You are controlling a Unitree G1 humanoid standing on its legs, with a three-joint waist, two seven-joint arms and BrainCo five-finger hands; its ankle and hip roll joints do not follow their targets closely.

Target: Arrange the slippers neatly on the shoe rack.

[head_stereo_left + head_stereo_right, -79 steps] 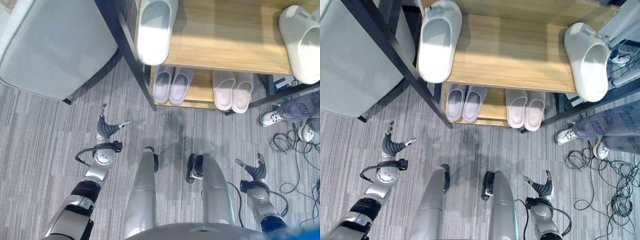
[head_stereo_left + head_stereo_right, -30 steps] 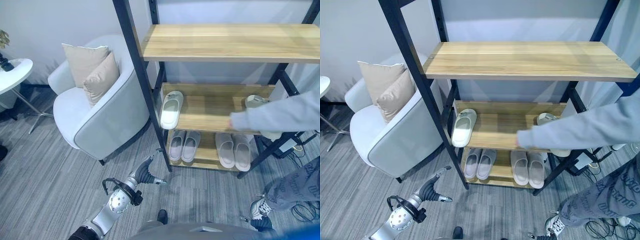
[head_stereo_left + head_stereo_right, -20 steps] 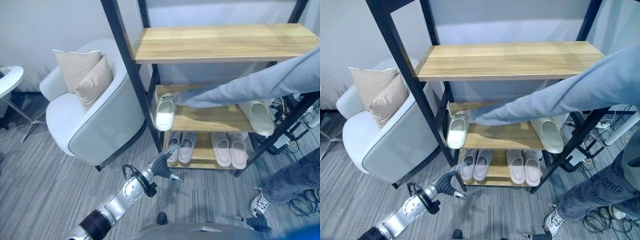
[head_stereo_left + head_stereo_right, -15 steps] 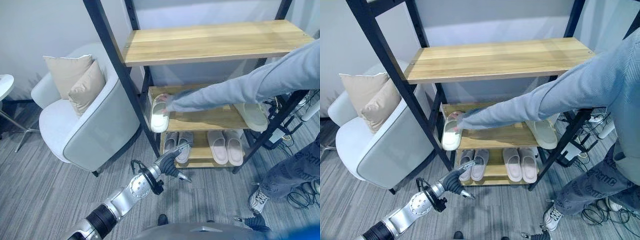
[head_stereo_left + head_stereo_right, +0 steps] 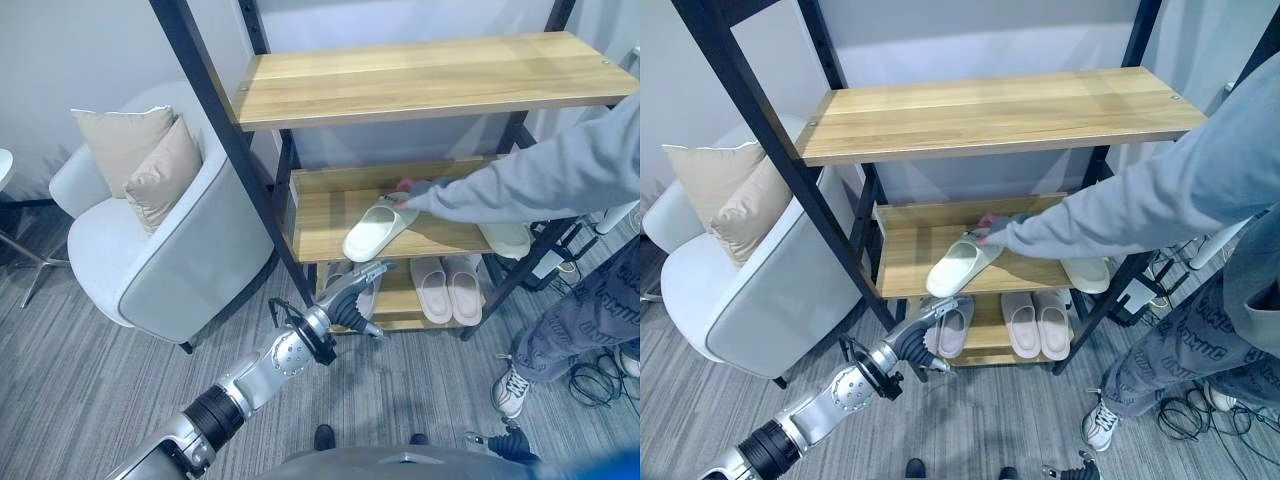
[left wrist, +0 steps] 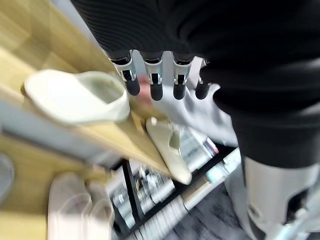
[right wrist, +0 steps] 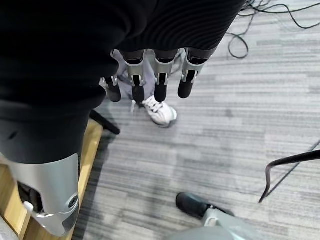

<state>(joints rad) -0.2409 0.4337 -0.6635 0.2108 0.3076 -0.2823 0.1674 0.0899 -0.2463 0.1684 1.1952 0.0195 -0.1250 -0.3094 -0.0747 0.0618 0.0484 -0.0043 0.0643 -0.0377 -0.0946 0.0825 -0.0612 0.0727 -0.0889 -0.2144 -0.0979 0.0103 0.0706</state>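
Note:
A black-framed shoe rack point(image 5: 215, 120) has wooden shelves. On its middle shelf a white slipper point(image 5: 372, 231) lies askew near the centre, and a person's hand point(image 5: 404, 187) in a grey sleeve point(image 5: 1120, 215) touches its heel end. A second white slipper point(image 5: 506, 239) sits at the shelf's right end. The bottom shelf holds a lilac pair point(image 5: 952, 325) and a pale pink pair point(image 5: 447, 286). My left hand point(image 5: 348, 303) is open, stretched out in front of the lilac pair and holding nothing. My right hand point(image 7: 150, 82) hangs open over the floor.
A grey armchair point(image 5: 170, 250) with two beige cushions point(image 5: 140, 155) stands left of the rack. The person's leg and white sneaker point(image 5: 509, 387) are at the rack's right, with loose cables point(image 5: 590, 375) on the carpet. The top shelf point(image 5: 990, 110) is bare.
The person has dragged the left white slipper from the shelf's left end towards its centre and turned it askew. My left arm has reached further towards the bottom shelf. The camera shifted.

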